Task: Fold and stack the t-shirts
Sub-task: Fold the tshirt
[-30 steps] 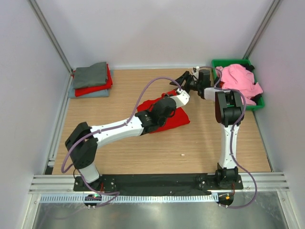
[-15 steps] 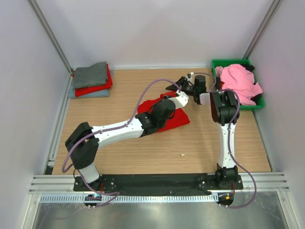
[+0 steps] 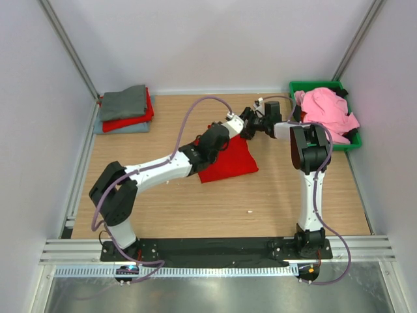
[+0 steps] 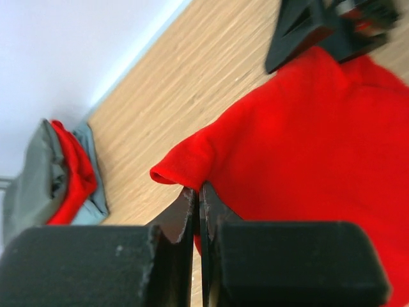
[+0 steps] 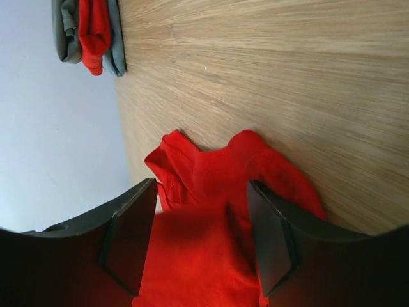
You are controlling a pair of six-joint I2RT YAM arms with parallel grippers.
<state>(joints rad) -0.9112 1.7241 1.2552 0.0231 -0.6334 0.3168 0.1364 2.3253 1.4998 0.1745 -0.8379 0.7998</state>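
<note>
The counter [image 3: 195, 202] is lit brightly and evenly from above; only soft, pale shadows are cast under the arms [image 3: 163, 171]. In the left wrist view the near jaws are blurred, and few folds are seen in the glowing red t-shirt [image 4: 319, 147].

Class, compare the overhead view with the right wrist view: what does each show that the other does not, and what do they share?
Only the overhead view shows the green bin at the table's far right corner, with a pink shirt heaped in it. Only the right wrist view shows the right fingers close up, standing apart with the red shirt showing between them. Both views show that red shirt lying on the wooden table, and the folded stack of shirts near the far left corner.
</note>
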